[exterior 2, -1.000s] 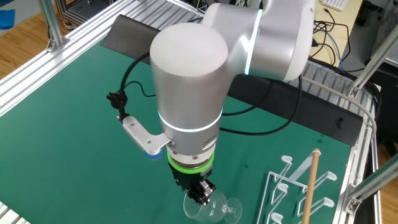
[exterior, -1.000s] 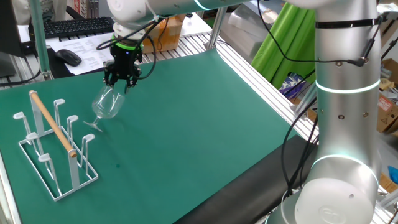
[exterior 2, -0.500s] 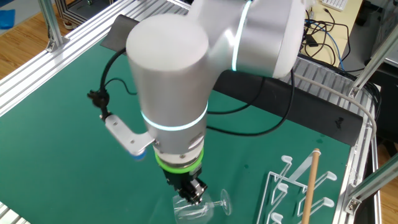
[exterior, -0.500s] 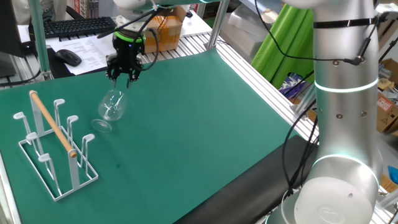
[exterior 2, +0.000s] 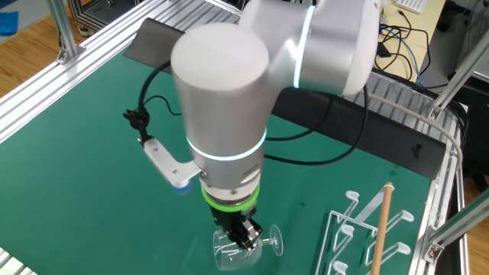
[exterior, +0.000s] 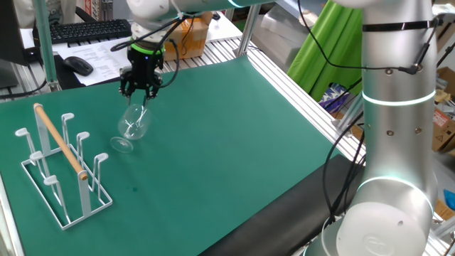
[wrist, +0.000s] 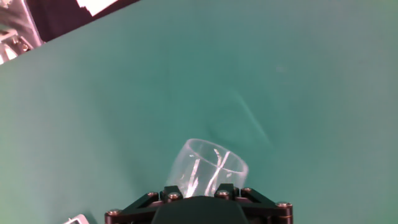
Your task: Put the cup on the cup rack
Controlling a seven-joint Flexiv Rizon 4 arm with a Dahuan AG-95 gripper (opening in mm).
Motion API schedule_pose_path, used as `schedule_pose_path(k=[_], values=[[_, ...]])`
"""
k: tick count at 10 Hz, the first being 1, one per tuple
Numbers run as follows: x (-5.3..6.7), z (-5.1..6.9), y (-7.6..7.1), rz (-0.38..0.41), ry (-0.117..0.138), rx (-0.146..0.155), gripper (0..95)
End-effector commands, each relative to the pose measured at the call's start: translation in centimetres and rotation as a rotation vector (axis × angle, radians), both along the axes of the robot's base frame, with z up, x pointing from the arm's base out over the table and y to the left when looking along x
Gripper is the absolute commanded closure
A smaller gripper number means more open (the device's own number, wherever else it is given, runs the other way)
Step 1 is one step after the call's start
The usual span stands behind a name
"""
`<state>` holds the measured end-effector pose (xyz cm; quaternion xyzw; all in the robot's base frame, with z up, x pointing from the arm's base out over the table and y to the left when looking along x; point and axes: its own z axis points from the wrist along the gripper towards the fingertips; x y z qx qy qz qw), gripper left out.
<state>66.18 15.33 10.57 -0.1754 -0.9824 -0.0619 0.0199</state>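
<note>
The cup (exterior: 134, 126) is a clear glass goblet. It hangs tilted from my gripper (exterior: 140, 97), rim up and foot (exterior: 121, 144) down and to the left, close over the green mat. The gripper is shut on the sides of the cup's bowl. The other fixed view shows the gripper (exterior 2: 246, 238) under the arm's wrist, with the cup (exterior 2: 231, 252) below it. In the hand view the cup's bowl (wrist: 205, 167) sticks out between the fingertips (wrist: 168, 196). The white wire cup rack (exterior: 60, 171) with its wooden rod (exterior: 60, 142) stands left of the cup, apart from it.
The green mat (exterior: 234, 142) covers the table. Aluminium rails (exterior: 298, 92) run along its right edge. A keyboard (exterior: 89, 30) and a mouse (exterior: 78, 65) lie beyond the back edge. The arm's large base column (exterior: 394, 128) stands at the right. The rack also shows in the other fixed view (exterior 2: 374, 237).
The gripper has stayed in about the same place. The cup's foot has swung. The grip is unchanged.
</note>
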Motion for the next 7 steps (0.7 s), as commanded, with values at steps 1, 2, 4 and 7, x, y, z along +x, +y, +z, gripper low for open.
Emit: schedule_pose_path(k=[1, 2, 4, 7], values=[[-0.8, -0.2, 0.4, -0.022, 0.004, -0.002, 57.0], [-1.4, -0.5, 0.9, -0.039, 0.008, -0.008, 57.0], [-2.8, -1.5, 2.1, -0.067, -0.002, -0.014, 57.0], [-4.2, -1.9, 2.9, -0.085, -0.015, -0.028, 57.0]])
